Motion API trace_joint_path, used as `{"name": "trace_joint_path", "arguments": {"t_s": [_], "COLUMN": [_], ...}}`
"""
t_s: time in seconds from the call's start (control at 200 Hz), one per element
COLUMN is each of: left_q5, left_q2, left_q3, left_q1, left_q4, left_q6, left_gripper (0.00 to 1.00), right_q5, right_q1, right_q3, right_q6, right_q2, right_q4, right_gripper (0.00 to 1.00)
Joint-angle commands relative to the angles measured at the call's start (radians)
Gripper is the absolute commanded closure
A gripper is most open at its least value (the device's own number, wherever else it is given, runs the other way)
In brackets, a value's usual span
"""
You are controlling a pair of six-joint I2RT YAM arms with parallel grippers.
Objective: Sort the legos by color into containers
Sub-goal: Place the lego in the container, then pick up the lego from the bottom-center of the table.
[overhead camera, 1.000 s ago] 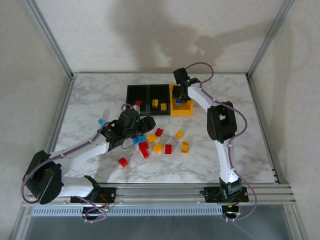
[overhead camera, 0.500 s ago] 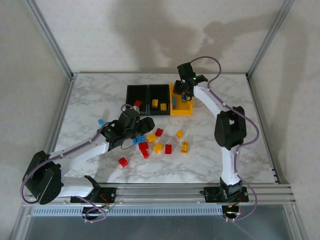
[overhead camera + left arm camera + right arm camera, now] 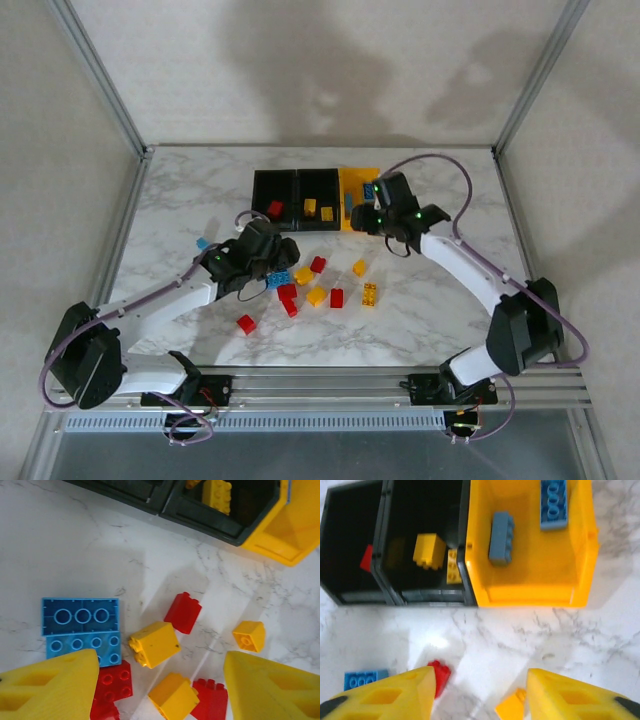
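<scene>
Loose legos lie mid-table: red (image 3: pixel 318 264), yellow (image 3: pixel 316 296) and blue (image 3: pixel 280 280). The containers stand in a row at the back: a black bin (image 3: pixel 273 190) with a red brick (image 3: pixel 366 558), a black bin (image 3: pixel 318 190) with yellow bricks (image 3: pixel 428 550), and a yellow bin (image 3: pixel 530 595) holding two blue bricks (image 3: pixel 501 537). My left gripper (image 3: pixel 160 690) hangs open over the pile, with a yellow brick (image 3: pixel 172 695) and red bricks (image 3: pixel 112 680) between its fingers and nothing held. My right gripper (image 3: pixel 477 695) is open and empty over bare table just in front of the bins.
A stray blue brick (image 3: pixel 203 243) lies to the left of the left arm. A red brick (image 3: pixel 246 324) sits nearer the front edge. Metal frame posts (image 3: pixel 100 75) bound the table on both sides. Bare marble stretches to the far right and far left.
The right gripper has pulled back from inside the yellow bin toward the table's middle and opened, leaving a blue brick in that bin. The left gripper has edged slightly over the pile.
</scene>
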Motion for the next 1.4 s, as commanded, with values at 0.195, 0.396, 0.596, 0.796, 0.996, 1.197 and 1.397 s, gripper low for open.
{"name": "trace_joint_path", "arguments": {"t_s": [0.195, 0.396, 0.596, 0.796, 0.996, 1.197, 1.397], "left_q5": [-0.083, -0.061, -0.032, -0.013, 0.005, 0.017, 0.02], "left_q2": [0.078, 0.096, 0.073, 0.061, 0.07, 0.097, 0.113], "left_q3": [0.079, 0.067, 0.041, 0.023, 0.016, 0.022, 0.03], "left_q1": [0.002, -0.001, -0.004, -0.005, -0.012, -0.041, -0.077], "left_q4": [-0.096, -0.077, -0.051, -0.037, -0.018, -0.005, 0.003], "left_q6": [0.043, 0.029, 0.031, 0.037, 0.038, 0.035, 0.029], "left_gripper": [0.26, 0.26, 0.27, 0.27, 0.27, 0.27, 0.27], "right_q5": [-0.121, -0.098, 0.008, 0.022, 0.018, 0.003, 0.02], "right_q1": [0.034, 0.058, 0.062, 0.063, 0.063, 0.069, 0.079], "right_q3": [-0.217, -0.275, -0.282, -0.322, -0.348, -0.376, -0.397], "right_q6": [0.05, 0.075, 0.121, 0.164, 0.188, 0.211, 0.249], "right_q2": [-0.228, -0.254, -0.213, -0.215, -0.205, -0.197, -0.153], "right_q4": [0.105, 0.091, -0.001, 0.016, 0.025, 0.047, 0.048], "right_gripper": [0.42, 0.42, 0.34, 0.35, 0.35, 0.36, 0.33]}}
